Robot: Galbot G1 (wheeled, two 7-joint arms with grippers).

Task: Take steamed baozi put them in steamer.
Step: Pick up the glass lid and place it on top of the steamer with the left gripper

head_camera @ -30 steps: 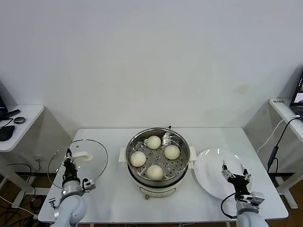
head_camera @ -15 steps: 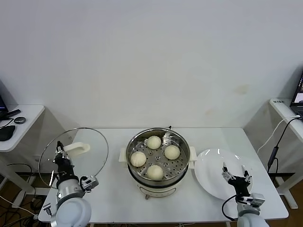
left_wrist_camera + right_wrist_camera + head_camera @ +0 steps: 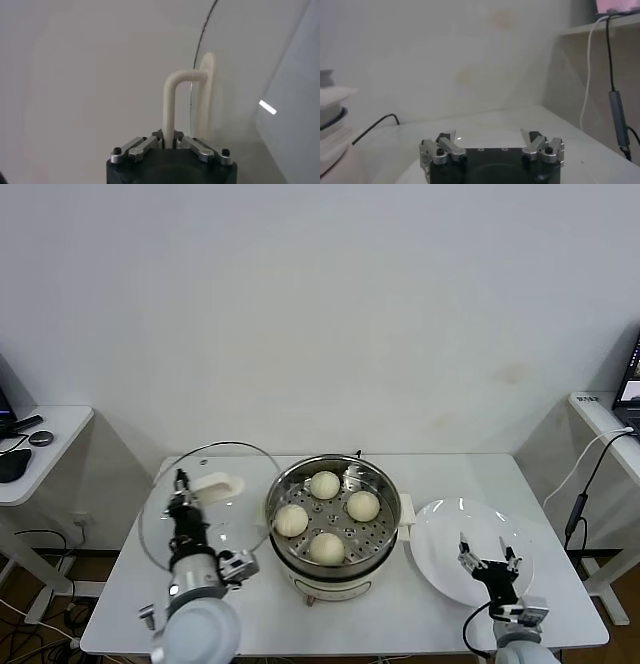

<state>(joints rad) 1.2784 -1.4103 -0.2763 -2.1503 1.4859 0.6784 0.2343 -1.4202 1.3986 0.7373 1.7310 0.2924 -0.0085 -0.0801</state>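
Head view first: we are standing at the white rectangular table [image 3: 250, 599], and on its middle we are seeing the large round stainless-steel steamer [image 3: 333, 514] with its perforated tray and cream-white base. Lifted just left of the steamer, we are holding the round glass lid [image 3: 205, 499] level by its cream-white handle [image 3: 175, 107]; our left gripper [image 3: 185, 509] is clamped together on that handle, fingers pinching its curved bar. To the right of the steamer, the flat white plate [image 3: 445, 549] is lying on the table, and our right gripper [image 3: 487, 562] is hovering over it with fingers spread apart, holding nothing. Inside the steamer, the four round cream-white steamed baozi [image 3: 325, 485] are sitting on the tray.
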